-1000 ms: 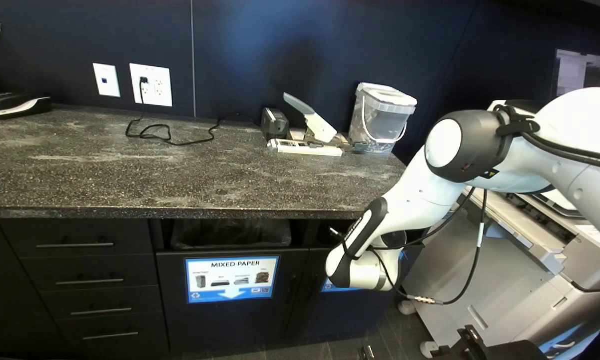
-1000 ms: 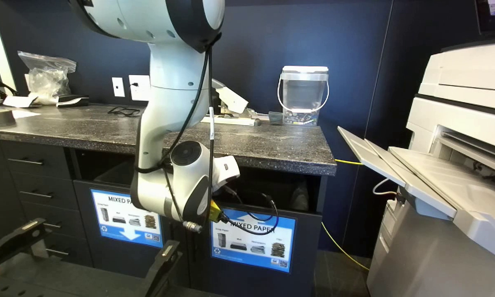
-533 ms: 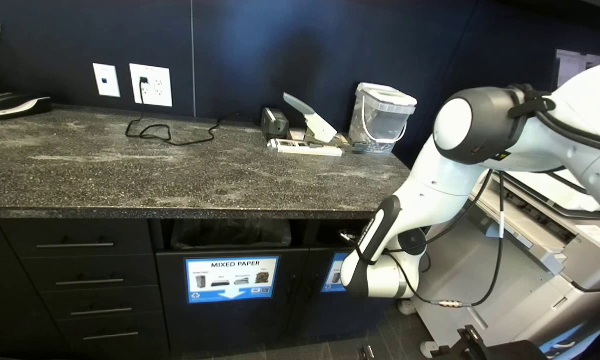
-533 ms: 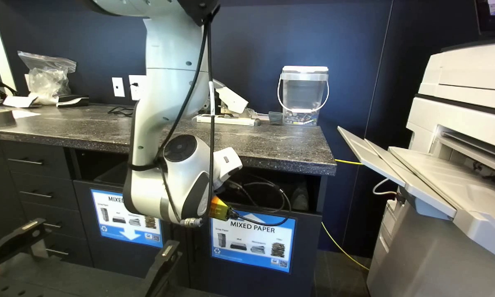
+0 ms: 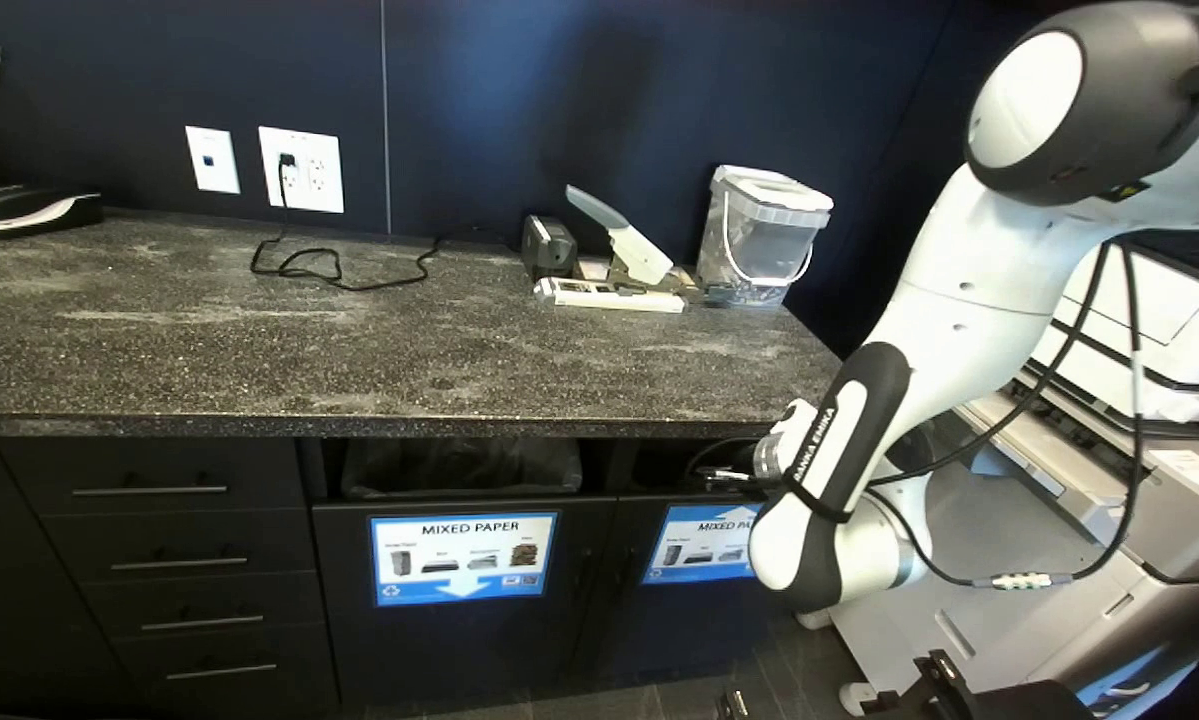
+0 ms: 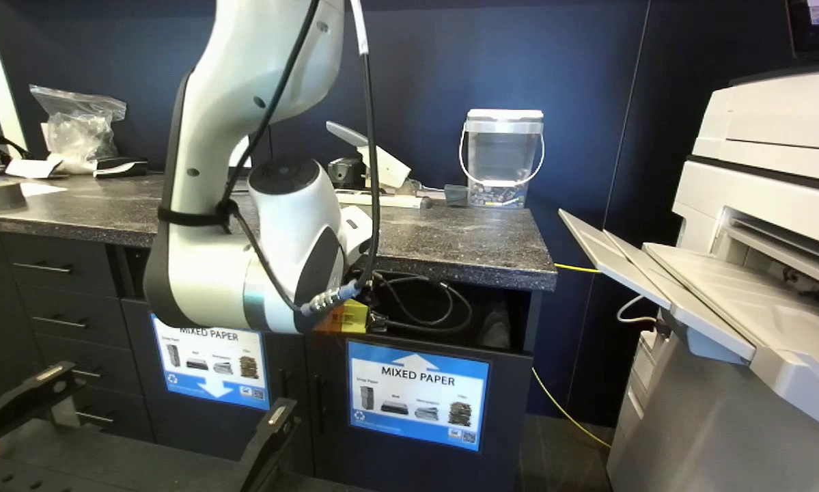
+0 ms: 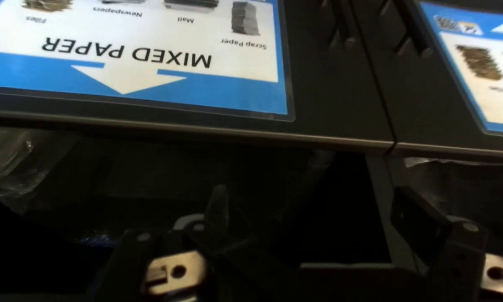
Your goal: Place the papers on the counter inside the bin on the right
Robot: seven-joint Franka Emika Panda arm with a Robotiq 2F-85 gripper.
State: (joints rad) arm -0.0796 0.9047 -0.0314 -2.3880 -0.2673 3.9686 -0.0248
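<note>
Your gripper [image 7: 314, 218], spread wide and empty, sits by the bin [image 6: 470, 348], so lifting it straight up could knock the wrist [image 6: 296, 225] against the overhanging counter [image 6: 460, 239].

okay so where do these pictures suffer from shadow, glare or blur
In an exterior view, a soft shadow darkens the wall; in both exterior views, a bluish sheen spreads on that wall; the wrist view is dimmest, the bin mostly near-black inside and its label upside down, soft in the small print.
</note>
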